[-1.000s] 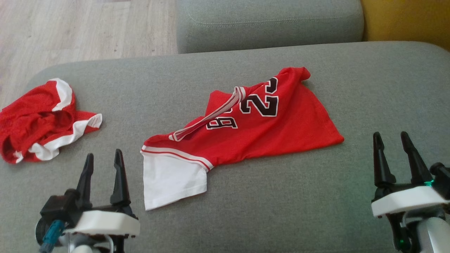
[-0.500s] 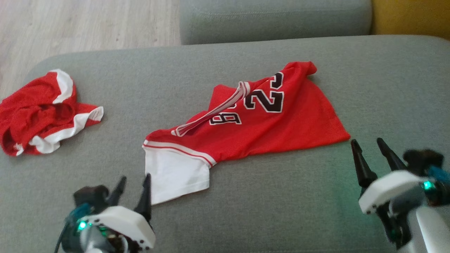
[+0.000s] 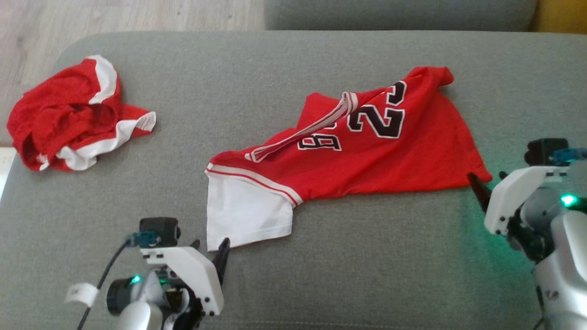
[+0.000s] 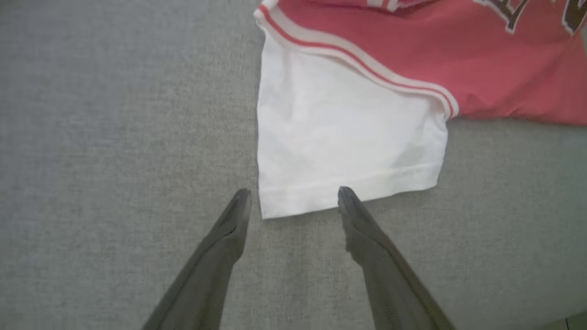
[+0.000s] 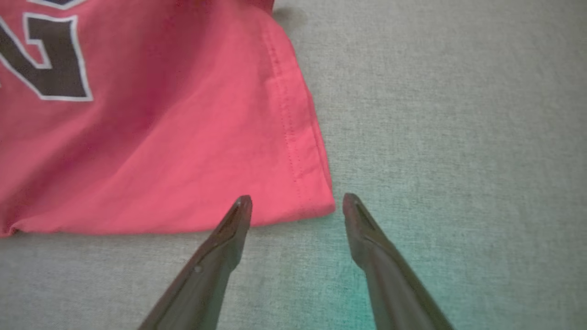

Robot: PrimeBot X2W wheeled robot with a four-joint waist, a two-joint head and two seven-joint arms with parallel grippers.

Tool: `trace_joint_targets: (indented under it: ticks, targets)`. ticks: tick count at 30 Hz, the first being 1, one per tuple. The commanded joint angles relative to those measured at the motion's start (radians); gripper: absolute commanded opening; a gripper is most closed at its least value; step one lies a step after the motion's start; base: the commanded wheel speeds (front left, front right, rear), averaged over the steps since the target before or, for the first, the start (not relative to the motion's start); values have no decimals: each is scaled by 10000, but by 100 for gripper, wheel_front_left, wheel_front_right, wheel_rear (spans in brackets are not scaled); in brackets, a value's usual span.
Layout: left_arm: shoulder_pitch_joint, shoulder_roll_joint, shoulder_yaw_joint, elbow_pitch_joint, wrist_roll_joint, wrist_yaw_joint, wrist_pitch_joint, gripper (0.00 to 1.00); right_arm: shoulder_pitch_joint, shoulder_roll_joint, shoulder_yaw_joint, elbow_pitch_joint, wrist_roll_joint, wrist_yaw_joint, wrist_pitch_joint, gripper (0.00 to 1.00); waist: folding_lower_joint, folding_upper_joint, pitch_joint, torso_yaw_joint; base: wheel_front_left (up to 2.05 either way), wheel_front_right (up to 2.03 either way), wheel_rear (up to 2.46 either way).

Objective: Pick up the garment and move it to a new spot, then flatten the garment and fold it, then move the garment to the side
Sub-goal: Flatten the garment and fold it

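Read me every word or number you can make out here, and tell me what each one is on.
"23": black numerals edged in white, on the red jersey, lying askew in the head view.
Black lettering beside it on the jersey: partly covered by the striped trim, not readable.

light: bright, soft, even | shadows: thin, faint along the hems of the garment [image 3: 367, 151] | cast: green glow from the light on my right arm [image 3: 567, 200] on the cushion [image 3: 367, 275] near its right edge | wrist views: reds washed pink, lower edge soft | head view: slightly soft
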Motion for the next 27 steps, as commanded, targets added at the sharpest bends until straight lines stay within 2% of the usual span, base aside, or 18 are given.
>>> trace_joint_targets:
  ticks: [1,6,13,20,21,22,25,26,27]
  targets:
    - [-499,19,229,-302,-36,41,126,100,-547,-221,-21,-190,-114,-7,7,100,0,0,146,118,0,0,0]
    - [-748,-37,59,67,-117,86,363,100,-941,-182,-462,489,-355,-7,-161,100,0,0,445,247,0,0,0]
    - [-1055,-82,-67,557,-221,47,269,100,-1279,-91,-531,1326,-372,-7,-434,100,0,0,738,215,0,0,0]
    - [-1462,-57,-241,1317,-195,47,489,100,-1529,47,30,2001,35,-7,-425,100,0,0,912,118,0,0,0]
    - [-1483,-62,-257,1362,-215,43,499,100,-1527,68,170,2035,108,-7,-410,97,0,0,906,105,0,0,0]
    - [-1498,-67,-272,1403,-238,38,505,100,-1516,94,311,2047,183,-7,-412,82,0,0,891,94,0,0,0]
    - [-1493,-72,-366,1535,-285,-1,641,100,-1454,123,810,2099,488,-7,-355,28,0,0,825,69,0,0,0]
    - [-1482,-72,-392,1551,-296,-6,679,80,-1440,123,950,2087,596,-7,-398,0,0,0,800,62,0,0,0]
    - [-1467,-68,-407,1561,-307,-5,705,44,-1429,122,1062,2083,687,-7,-456,0,0,0,765,52,0,0,0]
